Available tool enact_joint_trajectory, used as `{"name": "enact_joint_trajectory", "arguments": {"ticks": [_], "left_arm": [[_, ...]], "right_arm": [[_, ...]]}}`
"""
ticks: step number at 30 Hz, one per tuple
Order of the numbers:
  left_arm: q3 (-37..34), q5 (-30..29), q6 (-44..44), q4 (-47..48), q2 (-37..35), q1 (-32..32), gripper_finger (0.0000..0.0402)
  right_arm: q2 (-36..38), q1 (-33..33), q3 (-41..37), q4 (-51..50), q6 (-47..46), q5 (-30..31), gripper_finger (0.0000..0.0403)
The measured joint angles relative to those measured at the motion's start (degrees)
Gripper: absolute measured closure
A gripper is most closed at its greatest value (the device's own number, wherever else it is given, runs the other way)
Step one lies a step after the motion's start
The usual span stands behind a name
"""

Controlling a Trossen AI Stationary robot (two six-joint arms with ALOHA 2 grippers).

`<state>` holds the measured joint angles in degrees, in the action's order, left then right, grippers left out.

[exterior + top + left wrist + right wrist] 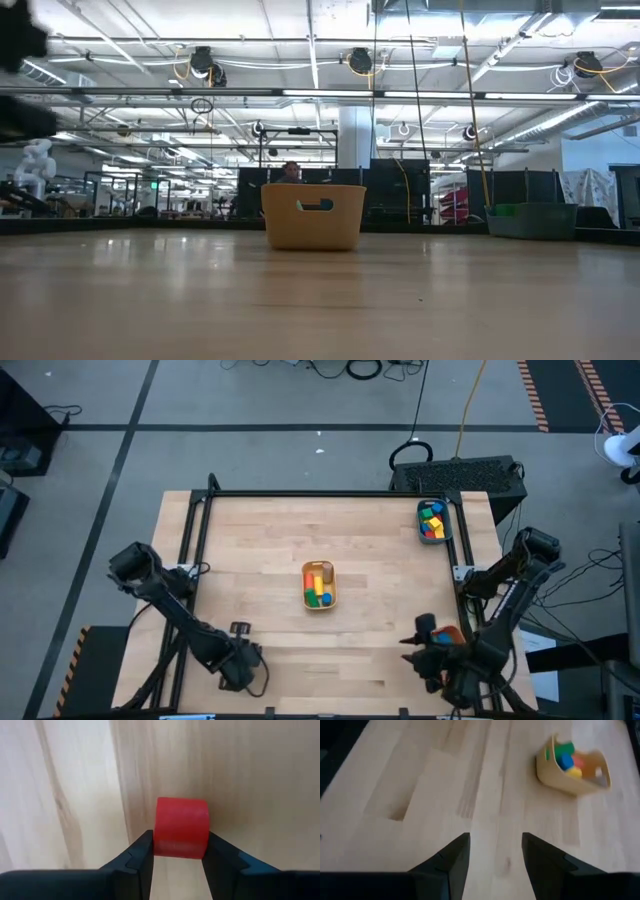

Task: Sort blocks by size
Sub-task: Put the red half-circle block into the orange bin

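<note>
My left gripper (240,660) is near the table's near left corner, shut on a red block (181,826) that shows only in the left wrist view, with bare tabletop behind it. My right gripper (420,644) is open and empty (495,845) over the table's near right part. Other blocks lie in a yellow bin (319,585) at the table's middle and in a teal bin (433,521) at the far right. My left gripper pinches the red block between its two fingers, one finger (144,849) on each of two opposite sides (160,845). Most of the block stands out past the fingertips. Whether the block rests on the table or is lifted, I cannot tell.
An orange bin (451,632) shows partly under my right arm. The yellow bin (313,215) and the teal bin (530,220) stand on the table in the low view. A person (291,172) is in the room beyond. A black frame (320,494) edges the table.
</note>
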<state>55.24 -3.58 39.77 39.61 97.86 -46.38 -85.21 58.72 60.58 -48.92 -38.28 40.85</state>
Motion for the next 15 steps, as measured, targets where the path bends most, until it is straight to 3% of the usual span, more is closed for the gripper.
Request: {"name": "enact_joint_trajectory", "arguments": {"ticks": [9,15], "left_arm": [[2.8,0.4,-8.6,-13.2,-0.1,8.8,0.0268],[3.1,2.4,-8.6,-20.6,-0.1,14.0,0.0268]], "right_arm": [[-1.0,-7.6,-7.0,26.6,28.4,1.3,0.0238],[-5.6,-12.2,-7.4,38.2,43.8,1.0,0.0238]]}}
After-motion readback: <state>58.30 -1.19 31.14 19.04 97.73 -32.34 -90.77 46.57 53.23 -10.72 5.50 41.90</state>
